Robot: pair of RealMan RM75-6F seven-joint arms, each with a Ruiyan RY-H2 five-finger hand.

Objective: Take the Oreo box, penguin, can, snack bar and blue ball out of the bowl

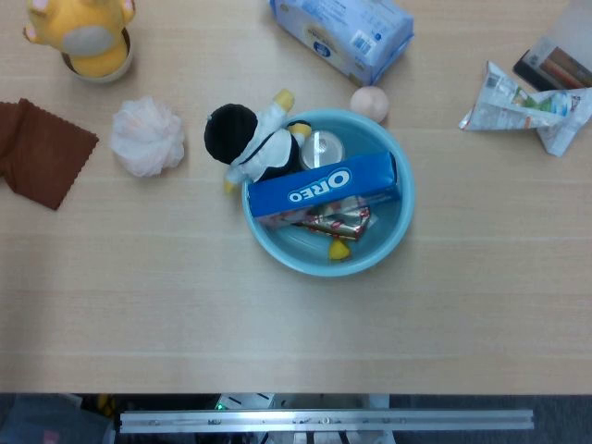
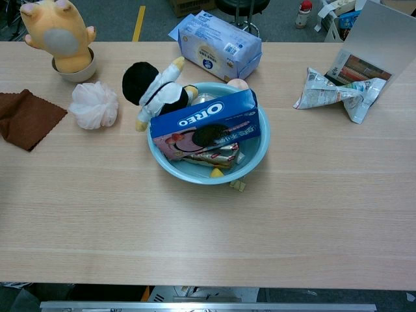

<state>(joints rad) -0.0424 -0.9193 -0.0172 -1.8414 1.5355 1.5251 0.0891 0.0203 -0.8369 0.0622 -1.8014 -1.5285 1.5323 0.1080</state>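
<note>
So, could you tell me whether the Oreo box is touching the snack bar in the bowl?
Touching. In the chest view the Oreo box lies directly on top of the snack bar with no gap between them; the head view shows the same overlap inside the bowl.

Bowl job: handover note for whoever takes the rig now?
Hands: neither left nor right shows in head or chest view.
Bowl: light blue, mid-table, still loaded.
Oreo box lies across the top. Penguin leans over the far-left rim, partly outside. Can sits behind the box. Snack bar lies under the box's near side.
Blue ball: not visible; may be hidden under the others.
Done: nothing is out yet.
Left: all five items. The Oreo box looks like the easiest first pick.
</note>
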